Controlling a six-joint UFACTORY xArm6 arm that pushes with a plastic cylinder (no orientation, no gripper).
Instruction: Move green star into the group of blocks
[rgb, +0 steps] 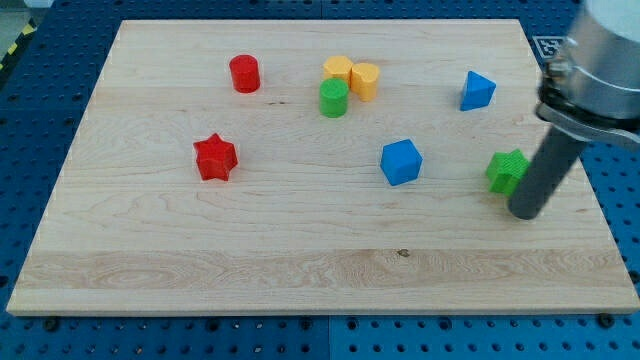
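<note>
The green star (505, 170) lies at the view's right on the wooden board, partly hidden by my rod. My tip (525, 212) rests on the board just right of and below the star, close to or touching it. The group is at the view's top centre: a green cylinder (334, 98), a yellow block (339, 70) and a yellow cylinder-like block (365, 80), all close together.
A blue block (401, 161) lies between the star and the group. A blue triangular block (477, 90) sits at the upper right. A red cylinder (244, 73) and a red star (215, 157) lie at the left. The board's right edge (590, 190) is near my tip.
</note>
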